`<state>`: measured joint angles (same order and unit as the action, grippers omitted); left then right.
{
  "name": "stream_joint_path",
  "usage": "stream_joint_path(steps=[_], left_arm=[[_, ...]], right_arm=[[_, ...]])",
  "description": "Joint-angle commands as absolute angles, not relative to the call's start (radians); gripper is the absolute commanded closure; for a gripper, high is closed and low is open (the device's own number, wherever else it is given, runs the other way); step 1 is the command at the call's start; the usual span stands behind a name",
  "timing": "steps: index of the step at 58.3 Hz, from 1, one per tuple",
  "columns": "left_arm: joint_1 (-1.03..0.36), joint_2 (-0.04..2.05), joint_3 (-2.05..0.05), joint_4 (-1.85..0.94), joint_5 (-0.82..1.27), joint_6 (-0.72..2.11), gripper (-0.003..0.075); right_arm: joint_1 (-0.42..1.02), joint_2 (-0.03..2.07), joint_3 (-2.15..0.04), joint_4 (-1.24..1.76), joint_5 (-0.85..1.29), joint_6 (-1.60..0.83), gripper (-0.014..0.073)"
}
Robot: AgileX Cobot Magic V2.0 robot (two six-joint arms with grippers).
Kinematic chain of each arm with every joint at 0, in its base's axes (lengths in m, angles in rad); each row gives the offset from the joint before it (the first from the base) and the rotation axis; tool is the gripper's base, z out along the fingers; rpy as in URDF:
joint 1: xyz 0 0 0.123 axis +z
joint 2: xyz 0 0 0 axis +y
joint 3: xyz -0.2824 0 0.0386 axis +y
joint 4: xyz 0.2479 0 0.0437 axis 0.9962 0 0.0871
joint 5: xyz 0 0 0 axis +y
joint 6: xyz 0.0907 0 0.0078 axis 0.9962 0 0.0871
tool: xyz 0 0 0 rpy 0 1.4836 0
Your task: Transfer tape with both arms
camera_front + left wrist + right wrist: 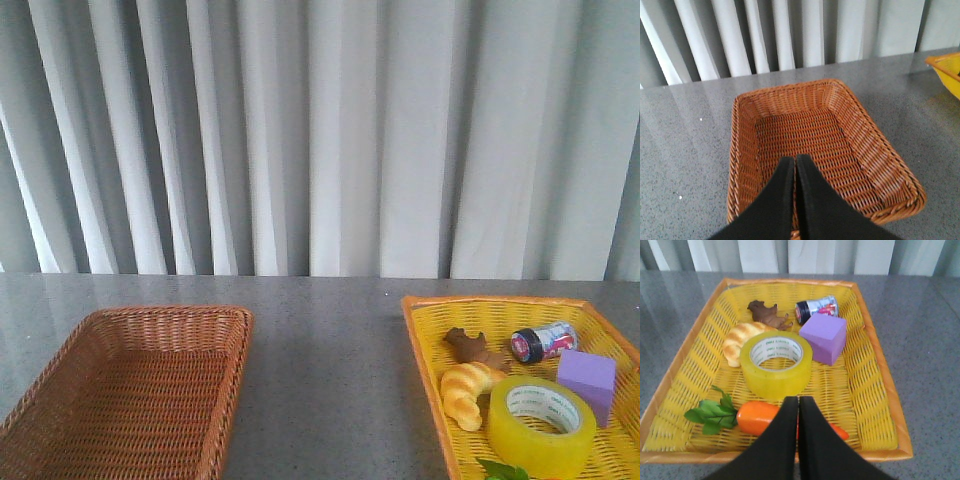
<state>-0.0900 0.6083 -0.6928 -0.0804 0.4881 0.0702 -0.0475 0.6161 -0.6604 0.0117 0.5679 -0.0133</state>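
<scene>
The tape, a wide translucent yellow roll with a white printed core, lies flat in the yellow basket at the right; it also shows in the right wrist view. My right gripper is shut and empty, held above the carrot, just short of the tape. My left gripper is shut and empty above the brown wicker basket, which holds nothing. Neither arm shows in the front view.
The yellow basket also holds a croissant, a brown toy animal, a small can, a purple block and a carrot with green leaves. The brown basket sits left. Grey curtain behind.
</scene>
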Motion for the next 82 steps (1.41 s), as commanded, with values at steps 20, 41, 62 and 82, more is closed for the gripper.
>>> stream_joint_path(steps=[20,41,62,82], left_arm=[[-0.089,0.651,-0.726,-0.083,0.46,0.063,0.0473],[-0.089,0.65,-0.726,-0.084,0.429,0.063,0.005],[-0.089,0.65,-0.726,-0.084,0.43,0.063,0.0143],[-0.089,0.65,-0.726,-0.084,0.43,0.063,0.0171]], right_arm=[[-0.053,0.729,-0.693,0.006,0.564,-0.016,0.0354],[-0.053,0.852,-0.72,0.026,0.52,0.044,-0.0015],[-0.053,1.209,-1.032,0.021,0.716,0.087,0.0077],[-0.054,1.562,-1.355,-0.057,0.903,0.163,0.0105]])
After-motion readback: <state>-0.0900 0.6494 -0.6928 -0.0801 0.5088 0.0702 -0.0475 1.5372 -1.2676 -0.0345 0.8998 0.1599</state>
